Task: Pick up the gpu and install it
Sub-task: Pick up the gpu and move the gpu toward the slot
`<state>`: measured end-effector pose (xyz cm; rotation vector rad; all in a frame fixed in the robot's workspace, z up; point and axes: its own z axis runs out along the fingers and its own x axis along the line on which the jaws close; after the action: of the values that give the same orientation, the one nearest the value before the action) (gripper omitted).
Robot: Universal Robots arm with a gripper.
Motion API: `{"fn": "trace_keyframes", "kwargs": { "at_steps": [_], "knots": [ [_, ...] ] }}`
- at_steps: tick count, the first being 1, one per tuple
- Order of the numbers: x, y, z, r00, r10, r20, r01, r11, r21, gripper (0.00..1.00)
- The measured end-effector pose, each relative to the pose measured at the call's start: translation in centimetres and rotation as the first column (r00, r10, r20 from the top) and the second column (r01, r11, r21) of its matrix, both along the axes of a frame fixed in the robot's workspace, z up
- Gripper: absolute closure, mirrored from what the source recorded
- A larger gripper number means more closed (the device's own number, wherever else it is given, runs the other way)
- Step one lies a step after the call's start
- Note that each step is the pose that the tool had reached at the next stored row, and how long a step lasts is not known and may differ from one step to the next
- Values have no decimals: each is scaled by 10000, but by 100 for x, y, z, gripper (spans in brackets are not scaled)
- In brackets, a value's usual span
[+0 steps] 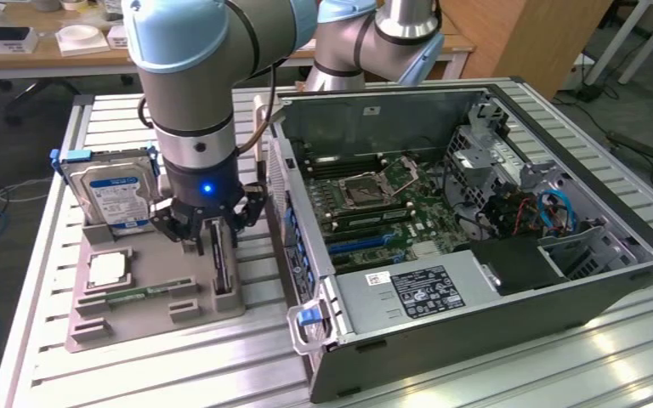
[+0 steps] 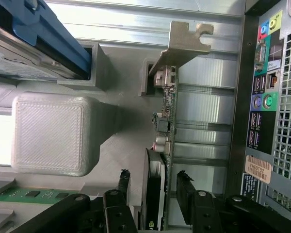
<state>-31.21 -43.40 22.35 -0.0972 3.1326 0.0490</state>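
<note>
Green circuit-board gpu (image 2: 167,116), black cooler (image 2: 153,194), silver bracket (image 2: 184,41), stands edgewise in the grey tray (image 2: 121,141). My end effector (image 2: 154,175) straddles it, jaws parted. Likely light, stiff, fragile; I'd pinch its flat faces.

We see a slatted aluminium table (image 1: 530,374), a cluttered wooden desk (image 1: 31,61) behind, a wooden cabinet (image 1: 519,34) and grey floor (image 1: 3,140).

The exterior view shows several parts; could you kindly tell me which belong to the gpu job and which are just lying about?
Job: gpu; gripper straddling it; open computer case.
Lying about: hard drive; memory stick; square silver chip.
</note>
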Motion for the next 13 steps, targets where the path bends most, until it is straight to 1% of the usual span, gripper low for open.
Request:
{"fn": "trace_keyframes", "kwargs": {
  "at_steps": [3,4,7,8,13],
  "knots": [
    [0,0,0,10000,0,0,0,10000,0,51],
    [1,0,0,10000,0,0,0,10000,0,58],
    [2,0,0,10000,0,0,0,10000,0,59],
    [3,0,0,10000,0,0,0,10000,-1,66],
    [6,0,0,10000,0,0,0,10000,0,66]
  ]
}}
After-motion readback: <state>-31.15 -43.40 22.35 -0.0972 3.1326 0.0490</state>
